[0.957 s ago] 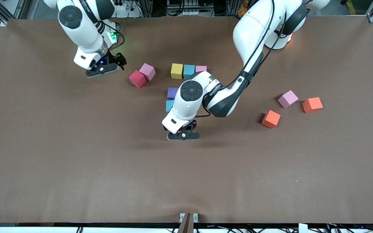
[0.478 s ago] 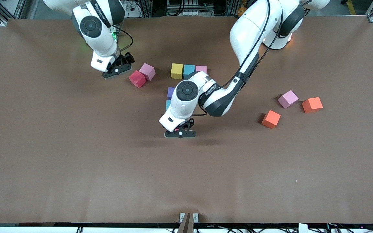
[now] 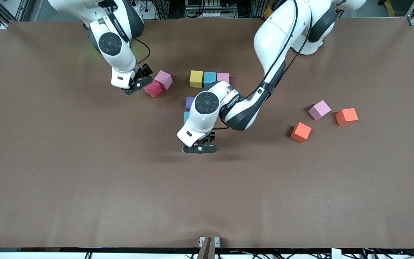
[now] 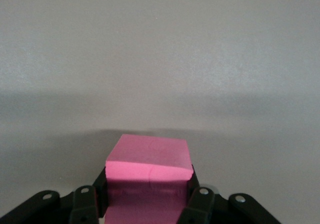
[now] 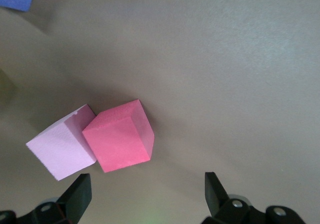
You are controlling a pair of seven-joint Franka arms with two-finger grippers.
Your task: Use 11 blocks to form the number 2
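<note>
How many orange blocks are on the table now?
2. One orange block lies nearer the front camera; the other orange block lies beside the lilac block, farther from the left hand. The arms may hide more.

11 blocks [image 3: 196,78] visible; 2 pincers: left [image 3: 199,148], right [image 3: 136,85].

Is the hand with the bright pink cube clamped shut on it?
Yes: the left hand grips the pink cube, a finger pressed against each side.
</note>
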